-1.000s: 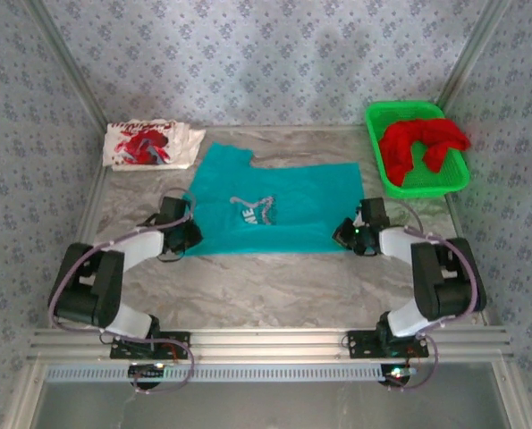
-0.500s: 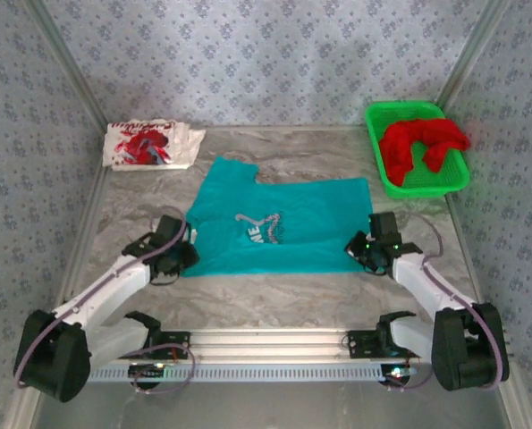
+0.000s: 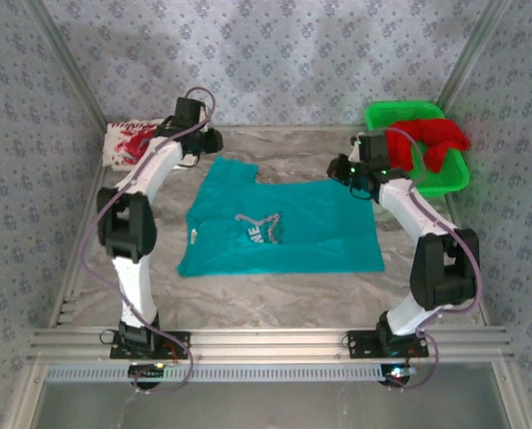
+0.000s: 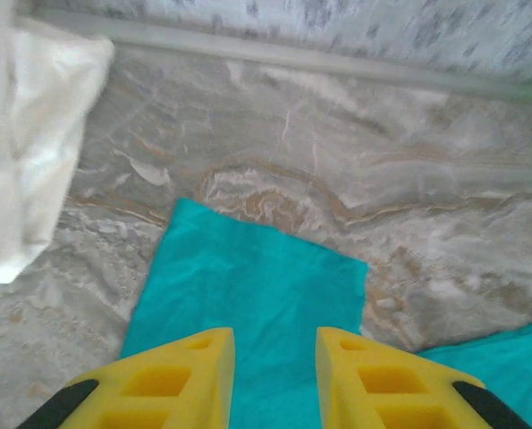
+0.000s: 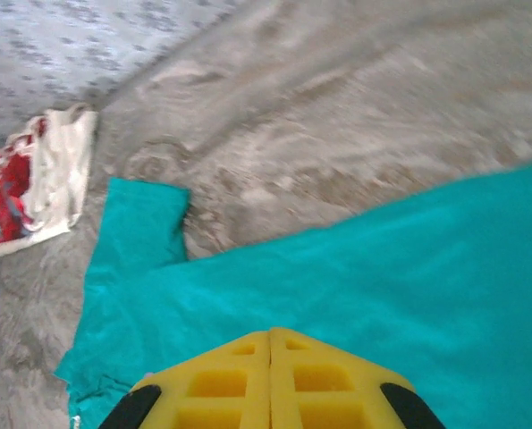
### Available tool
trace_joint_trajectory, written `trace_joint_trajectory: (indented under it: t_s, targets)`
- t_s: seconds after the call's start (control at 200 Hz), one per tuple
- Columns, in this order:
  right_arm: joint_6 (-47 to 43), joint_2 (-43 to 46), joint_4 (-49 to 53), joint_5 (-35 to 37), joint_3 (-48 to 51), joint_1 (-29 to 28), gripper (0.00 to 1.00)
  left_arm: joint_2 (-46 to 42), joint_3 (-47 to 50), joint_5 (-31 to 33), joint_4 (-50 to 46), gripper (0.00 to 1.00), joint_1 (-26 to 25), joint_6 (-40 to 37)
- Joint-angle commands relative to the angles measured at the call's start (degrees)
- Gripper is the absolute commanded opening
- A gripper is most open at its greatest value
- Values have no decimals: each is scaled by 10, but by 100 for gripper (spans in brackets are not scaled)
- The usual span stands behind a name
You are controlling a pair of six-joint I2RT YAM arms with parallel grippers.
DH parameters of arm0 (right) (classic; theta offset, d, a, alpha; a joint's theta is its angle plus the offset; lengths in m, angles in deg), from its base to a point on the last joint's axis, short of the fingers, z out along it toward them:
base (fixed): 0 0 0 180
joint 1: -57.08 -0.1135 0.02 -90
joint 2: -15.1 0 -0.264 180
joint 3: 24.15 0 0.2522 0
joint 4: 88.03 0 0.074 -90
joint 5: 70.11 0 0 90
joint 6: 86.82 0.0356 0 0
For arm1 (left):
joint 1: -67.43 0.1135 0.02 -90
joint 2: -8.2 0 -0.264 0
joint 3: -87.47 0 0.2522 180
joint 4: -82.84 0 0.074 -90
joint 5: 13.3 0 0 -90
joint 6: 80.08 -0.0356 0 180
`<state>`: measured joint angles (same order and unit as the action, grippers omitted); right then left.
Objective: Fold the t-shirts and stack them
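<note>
A teal t-shirt (image 3: 279, 228) with white chest lettering lies spread flat in the middle of the table. My left gripper (image 3: 212, 141) hovers over its far left sleeve (image 4: 257, 286); in the left wrist view the gripper (image 4: 274, 357) is open with nothing between its fingers. My right gripper (image 3: 343, 170) hangs above the shirt's far right edge, and it (image 5: 270, 335) is shut and empty over the teal cloth (image 5: 382, 268). A folded white t-shirt with red print (image 3: 140, 145) lies at the far left. A red t-shirt (image 3: 422, 141) sits crumpled in the basket.
The green plastic basket (image 3: 400, 107) stands at the far right corner. Patterned walls close in the back and both sides. Bare marble table (image 3: 274, 295) stretches between the teal shirt and the arm bases.
Both arms have swung from the teal shirt's near corners to its far edge. The shirt was drawn slightly nearer and now lies flat. The left gripper has opened.
</note>
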<state>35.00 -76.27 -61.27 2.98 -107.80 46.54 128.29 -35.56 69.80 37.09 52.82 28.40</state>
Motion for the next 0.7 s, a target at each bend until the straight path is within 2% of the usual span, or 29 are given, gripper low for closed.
trace_joint_trajectory:
  t_s: [0.0, 0.115, 0.235, 0.365, 0.695]
  targets:
    - [-36, -9, 2, 5, -21, -5, 9, 75, -97, -11, -98, 34, 5, -46]
    - [-38, -21, -4, 4, -4, 25, 22, 142, -181, -6, -126, 37, 6, -48]
    - [-40, -31, -9, -22, 6, 58, 43, 200, -256, -2, -148, 40, 9, -43]
    - [-45, -16, -34, -30, 40, 63, 45, 260, -339, 8, -182, 40, 9, -33]
    - [-47, 0, -50, -44, 86, 61, 48, 319, -378, 26, -180, 43, 12, -13]
